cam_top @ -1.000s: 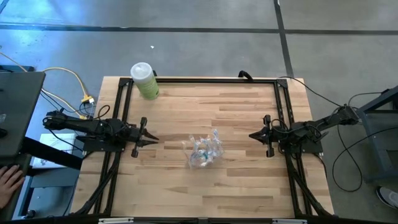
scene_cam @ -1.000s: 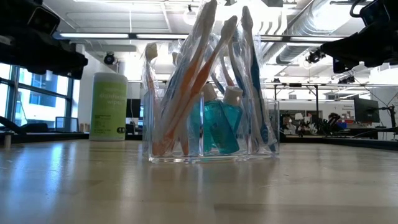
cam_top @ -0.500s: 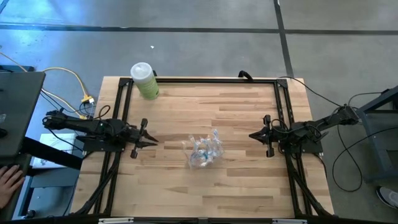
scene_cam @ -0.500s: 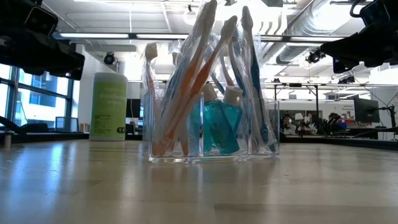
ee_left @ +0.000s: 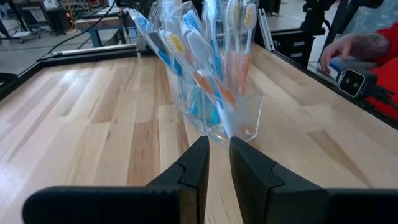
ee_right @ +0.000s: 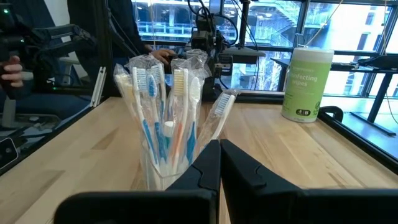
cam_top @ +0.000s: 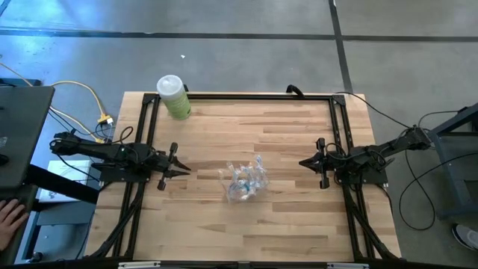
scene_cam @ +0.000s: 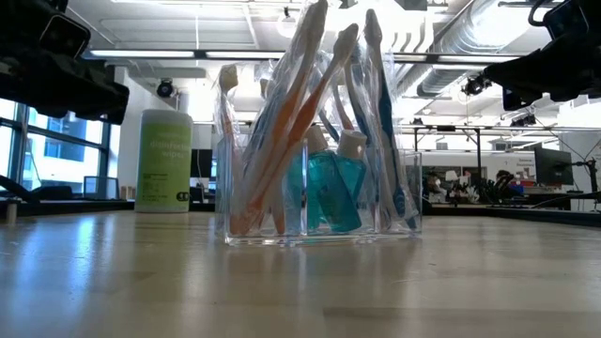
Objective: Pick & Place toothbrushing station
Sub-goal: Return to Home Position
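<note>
Wood table [cam_top: 284,127], clear holder [cam_top: 244,184] mid; left hand [cam_top: 181,169] slightly ajar, right hand [cam_top: 305,162] closed.

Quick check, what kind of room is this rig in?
Probably a robotics lab or workshop: exposed ceiling ducts, a bare concrete floor, and more rigs on benches behind the wooden table.

Light-green bottle [cam_top: 174,97] with white cap, upright at the table's [cam_top: 291,224] far edge, well apart from the left gripper [cam_top: 184,170]. Yellow cable [cam_top: 88,97] on the floor beyond. Person's hand [cam_top: 9,220] behind that arm.
</note>
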{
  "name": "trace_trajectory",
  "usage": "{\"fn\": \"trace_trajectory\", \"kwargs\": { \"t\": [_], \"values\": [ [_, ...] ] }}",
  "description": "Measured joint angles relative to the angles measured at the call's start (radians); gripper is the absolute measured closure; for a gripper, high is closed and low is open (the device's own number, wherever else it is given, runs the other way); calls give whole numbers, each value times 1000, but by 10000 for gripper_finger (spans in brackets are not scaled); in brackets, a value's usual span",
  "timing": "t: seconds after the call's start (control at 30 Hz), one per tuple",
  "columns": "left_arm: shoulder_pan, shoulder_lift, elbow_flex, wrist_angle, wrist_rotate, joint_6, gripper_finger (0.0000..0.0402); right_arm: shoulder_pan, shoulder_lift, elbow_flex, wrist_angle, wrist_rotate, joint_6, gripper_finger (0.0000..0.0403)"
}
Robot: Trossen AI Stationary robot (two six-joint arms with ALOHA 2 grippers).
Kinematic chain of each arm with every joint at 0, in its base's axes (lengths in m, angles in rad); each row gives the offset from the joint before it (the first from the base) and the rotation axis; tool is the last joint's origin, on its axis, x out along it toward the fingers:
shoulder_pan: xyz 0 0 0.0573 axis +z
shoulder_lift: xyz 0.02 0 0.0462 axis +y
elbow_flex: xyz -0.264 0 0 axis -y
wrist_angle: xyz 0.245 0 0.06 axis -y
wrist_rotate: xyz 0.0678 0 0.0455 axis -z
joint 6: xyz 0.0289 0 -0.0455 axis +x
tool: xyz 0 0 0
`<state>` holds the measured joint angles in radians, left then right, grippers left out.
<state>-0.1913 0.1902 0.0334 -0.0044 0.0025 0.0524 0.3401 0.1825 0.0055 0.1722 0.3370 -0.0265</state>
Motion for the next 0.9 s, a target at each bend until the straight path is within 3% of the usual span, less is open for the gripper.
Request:
{"fn": "trace_trajectory", "kwargs": {
  "t": [0.9],
  "values": [
    [0, 0, 0, 5, 13, -8, 344, 0, 0, 0, 0, 0, 0, 401]
  ]
}}
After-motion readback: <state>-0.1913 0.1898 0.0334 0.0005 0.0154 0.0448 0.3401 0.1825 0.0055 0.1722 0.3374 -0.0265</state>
